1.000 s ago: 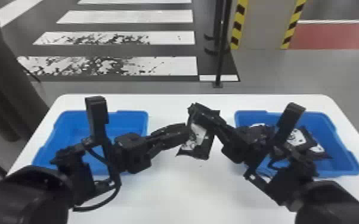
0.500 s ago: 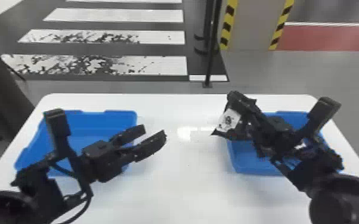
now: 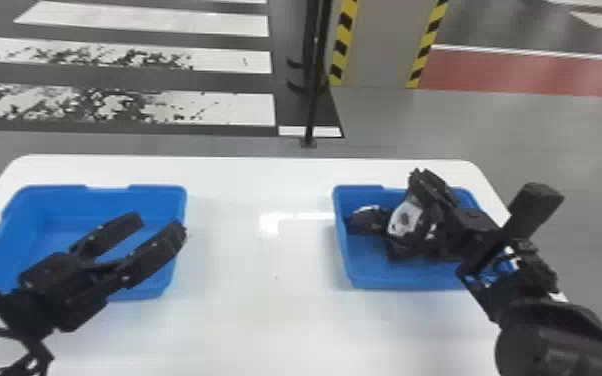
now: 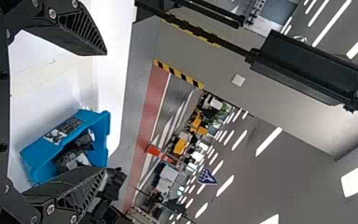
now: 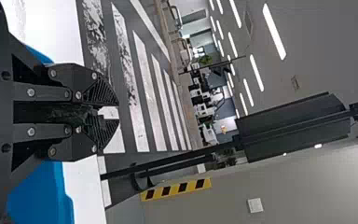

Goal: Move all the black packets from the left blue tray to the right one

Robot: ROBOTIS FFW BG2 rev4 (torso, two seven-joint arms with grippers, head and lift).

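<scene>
Black two-fingered right gripper (image 5: 112, 112) clenches a white-labelled black packet (image 3: 405, 220) over the right blue plastic tray (image 3: 390, 279). Matching left gripper (image 3: 160, 227) (empty) gapes. Uneven release could snag the packet.

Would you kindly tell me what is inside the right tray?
Black packets lie in the right tray. The right gripper and its held packet hide part of the interior, so I cannot count them.
</scene>
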